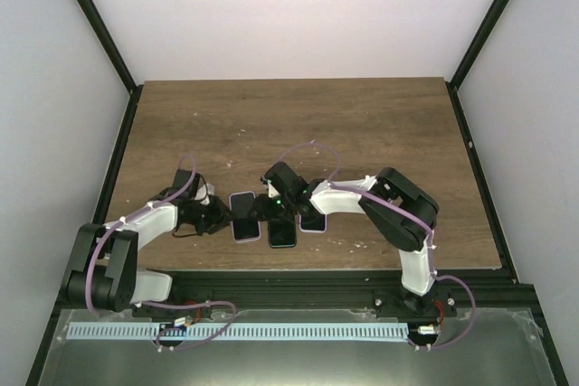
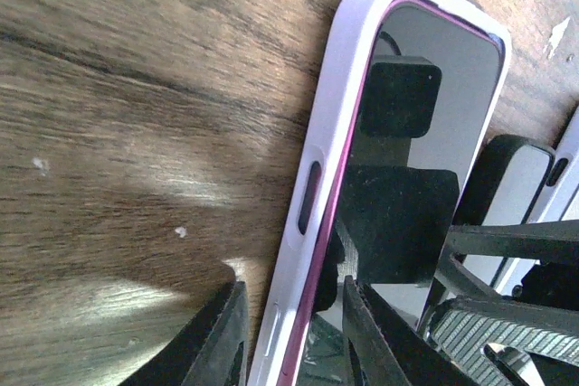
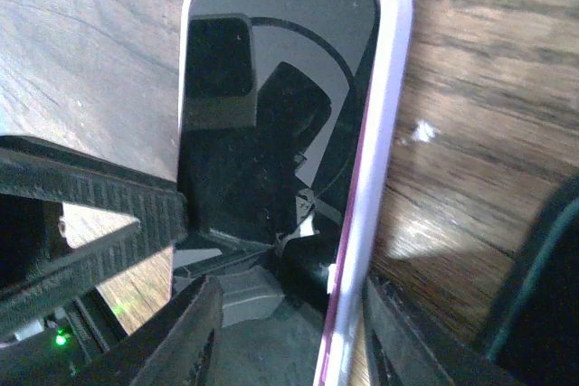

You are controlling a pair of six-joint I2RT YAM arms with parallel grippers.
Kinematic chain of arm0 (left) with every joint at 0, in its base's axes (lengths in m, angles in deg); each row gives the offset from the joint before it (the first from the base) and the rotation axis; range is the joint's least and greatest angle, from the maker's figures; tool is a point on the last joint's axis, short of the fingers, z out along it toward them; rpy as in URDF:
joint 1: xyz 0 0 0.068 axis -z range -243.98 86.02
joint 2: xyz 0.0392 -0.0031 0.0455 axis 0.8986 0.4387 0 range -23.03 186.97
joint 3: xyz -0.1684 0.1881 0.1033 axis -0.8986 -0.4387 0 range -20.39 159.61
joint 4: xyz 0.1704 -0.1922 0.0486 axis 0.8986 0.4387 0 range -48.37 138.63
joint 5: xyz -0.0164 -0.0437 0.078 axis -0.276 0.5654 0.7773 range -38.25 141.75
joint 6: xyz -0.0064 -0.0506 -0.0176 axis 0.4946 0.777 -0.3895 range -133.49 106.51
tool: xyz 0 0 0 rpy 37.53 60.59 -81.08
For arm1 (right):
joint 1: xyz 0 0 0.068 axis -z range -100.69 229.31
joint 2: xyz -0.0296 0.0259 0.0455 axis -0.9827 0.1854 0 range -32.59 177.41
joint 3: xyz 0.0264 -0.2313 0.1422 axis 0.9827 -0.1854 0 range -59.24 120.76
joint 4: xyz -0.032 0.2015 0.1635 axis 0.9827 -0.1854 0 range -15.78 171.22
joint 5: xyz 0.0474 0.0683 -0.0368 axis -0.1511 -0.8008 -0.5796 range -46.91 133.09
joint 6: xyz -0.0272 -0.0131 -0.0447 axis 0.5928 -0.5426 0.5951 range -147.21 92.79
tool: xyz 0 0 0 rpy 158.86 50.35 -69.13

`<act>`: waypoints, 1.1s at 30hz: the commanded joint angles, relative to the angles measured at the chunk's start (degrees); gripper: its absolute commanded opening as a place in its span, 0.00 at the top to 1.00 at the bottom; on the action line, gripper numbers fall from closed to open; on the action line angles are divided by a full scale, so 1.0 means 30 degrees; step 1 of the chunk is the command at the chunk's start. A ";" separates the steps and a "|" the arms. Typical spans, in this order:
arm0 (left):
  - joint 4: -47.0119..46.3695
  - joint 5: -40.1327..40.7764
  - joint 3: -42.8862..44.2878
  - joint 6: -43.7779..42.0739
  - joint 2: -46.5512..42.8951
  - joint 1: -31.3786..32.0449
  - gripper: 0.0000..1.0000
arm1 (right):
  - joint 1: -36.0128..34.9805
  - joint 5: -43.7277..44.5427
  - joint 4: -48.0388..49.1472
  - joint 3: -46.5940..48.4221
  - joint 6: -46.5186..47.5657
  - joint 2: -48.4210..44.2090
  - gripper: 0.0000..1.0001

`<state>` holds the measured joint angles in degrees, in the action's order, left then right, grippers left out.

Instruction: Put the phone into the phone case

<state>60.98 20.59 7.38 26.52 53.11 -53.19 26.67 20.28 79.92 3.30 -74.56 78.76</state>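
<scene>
A phone (image 2: 407, 187) with a dark glossy screen and pink rim lies flat inside a lilac case (image 2: 339, 106) on the wood table; in the top view it is the left one (image 1: 242, 216) of three. My left gripper (image 2: 289, 341) is open and straddles the case's left wall, one finger on the table and one over the screen. My right gripper (image 3: 289, 341) is open and straddles the same phone's (image 3: 271, 115) other long side, one finger outside the case wall (image 3: 384, 106). From above, the left gripper (image 1: 224, 217) and right gripper (image 1: 265, 210) flank this phone.
A dark phone (image 1: 281, 230) and another phone in a pale case (image 1: 313, 221) lie just right of it, under the right arm. The table's front edge (image 1: 298, 268) is close in front of them. Black frame posts border the table's sides.
</scene>
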 commanded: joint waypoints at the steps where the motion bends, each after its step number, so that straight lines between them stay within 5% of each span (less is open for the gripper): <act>1: 0.0393 0.1346 0.0259 -0.0426 0.0121 -0.0140 0.70 | 0.0045 0.0061 -0.0552 0.1080 -0.0099 0.1010 0.54; 21: -0.1155 -0.1479 -0.1140 -0.0051 -0.0415 -0.2352 0.79 | 0.0475 -0.4970 0.6994 -0.0831 -0.4386 0.0458 0.54; 33: -0.2142 -0.2640 -0.1949 0.0227 -0.0249 -0.2567 0.75 | 0.0439 -0.5305 0.8016 -0.0962 -0.5016 0.0179 0.52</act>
<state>55.67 14.50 2.94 26.80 52.06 -61.12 28.99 7.69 98.07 -0.43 -88.18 81.47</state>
